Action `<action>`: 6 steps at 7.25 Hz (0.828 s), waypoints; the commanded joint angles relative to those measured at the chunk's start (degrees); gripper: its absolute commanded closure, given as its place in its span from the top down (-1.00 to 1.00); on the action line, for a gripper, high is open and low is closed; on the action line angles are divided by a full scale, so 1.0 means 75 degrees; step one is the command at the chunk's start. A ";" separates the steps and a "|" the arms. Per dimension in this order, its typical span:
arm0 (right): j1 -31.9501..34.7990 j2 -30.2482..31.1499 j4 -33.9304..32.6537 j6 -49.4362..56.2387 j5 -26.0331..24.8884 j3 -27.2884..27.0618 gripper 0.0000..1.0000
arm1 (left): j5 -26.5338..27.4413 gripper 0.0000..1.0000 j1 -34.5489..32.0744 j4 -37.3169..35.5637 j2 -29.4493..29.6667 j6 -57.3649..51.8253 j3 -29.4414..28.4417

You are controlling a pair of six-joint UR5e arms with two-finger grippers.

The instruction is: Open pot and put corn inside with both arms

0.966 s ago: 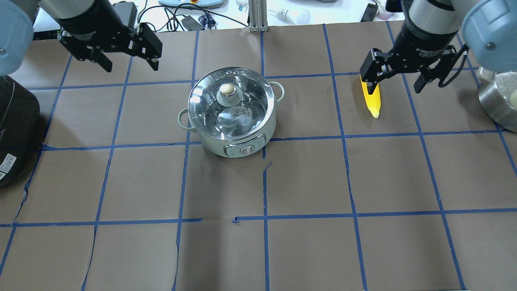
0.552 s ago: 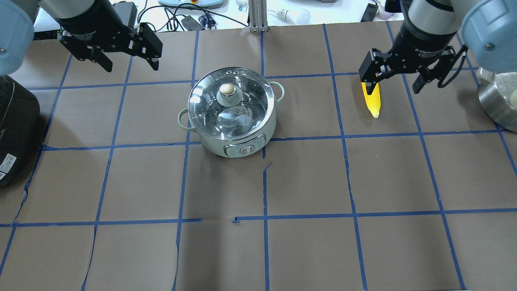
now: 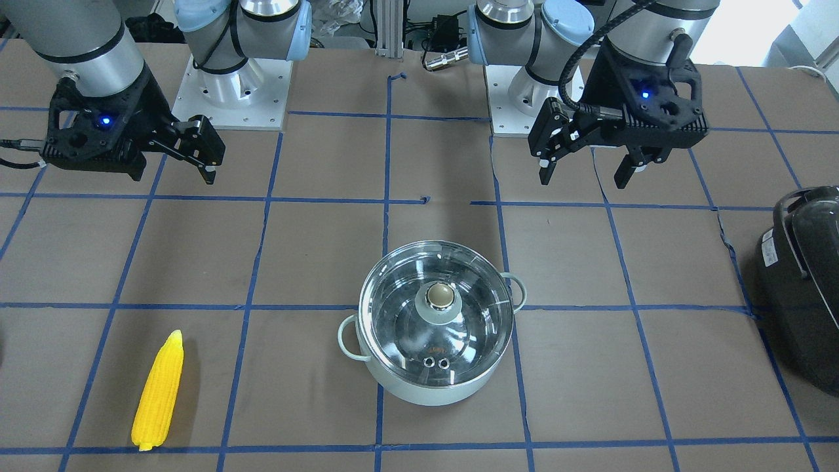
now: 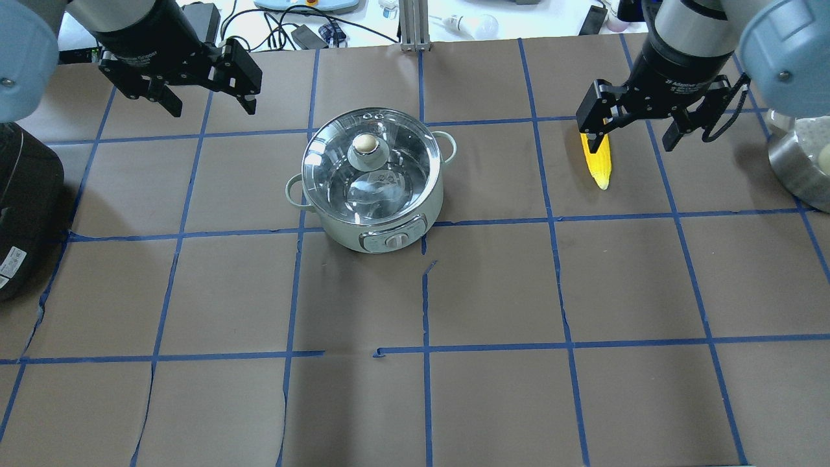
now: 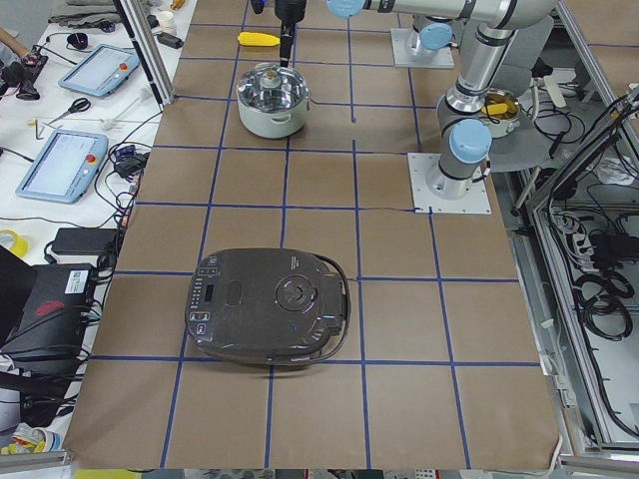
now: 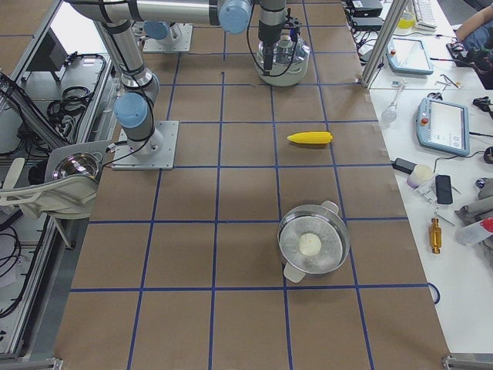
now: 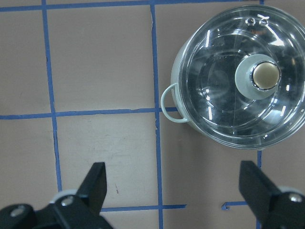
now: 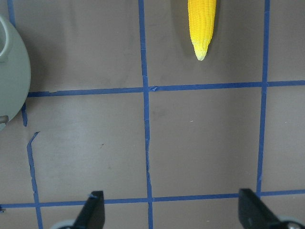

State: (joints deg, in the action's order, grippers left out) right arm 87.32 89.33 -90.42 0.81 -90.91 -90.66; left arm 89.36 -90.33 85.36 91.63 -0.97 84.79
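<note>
The mint-green pot (image 4: 373, 194) stands at table centre with its glass lid (image 4: 382, 175) on and a beige knob (image 4: 365, 143) on top. It also shows in the front view (image 3: 436, 383) and the left wrist view (image 7: 238, 76). The yellow corn (image 4: 600, 159) lies on the table to the pot's right, and shows in the front view (image 3: 159, 391) and the right wrist view (image 8: 202, 24). My left gripper (image 4: 209, 100) is open and empty, above the table in front and left of the pot. My right gripper (image 4: 634, 137) is open and empty, above the bare table in front of the corn.
A large black appliance (image 4: 19, 207) sits at the left edge. A steel bowl (image 4: 801, 168) holding a white ball stands at the right edge, next to my right arm. Cables and tools lie on the white bench (image 4: 311, 19) beyond the table's far edge.
Both grippers have stayed where they were. Both stay open. The pot, lid and corn have not moved.
</note>
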 commanded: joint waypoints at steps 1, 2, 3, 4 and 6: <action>-0.0006 0.0019 0.0021 -0.0002 -0.0019 0.0017 1.00 | -0.0125 1.00 -0.0061 -0.0699 0.0412 0.0116 -0.0043; -0.0006 0.0066 0.0021 -0.0003 0.0027 0.0040 1.00 | -0.0138 1.00 -0.0212 -0.1205 0.0879 0.0140 -0.0148; 0.0006 0.0055 0.0009 -0.0003 0.0004 -0.0029 1.00 | -0.0138 1.00 -0.0550 -0.1593 0.1337 0.0582 -0.0311; -0.0006 0.0055 -0.0049 -0.0072 0.0074 0.0028 1.00 | -0.0126 1.00 -0.0890 -0.1736 0.1747 0.0922 -0.0498; -0.0052 -0.0062 -0.0223 -0.0108 0.0098 -0.0018 1.00 | -0.0126 1.00 -0.1488 -0.2330 0.2567 0.1544 -0.0535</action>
State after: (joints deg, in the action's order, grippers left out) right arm 87.20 89.28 -91.02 0.10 -90.36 -90.79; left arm 88.37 -98.87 70.92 107.20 7.87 81.04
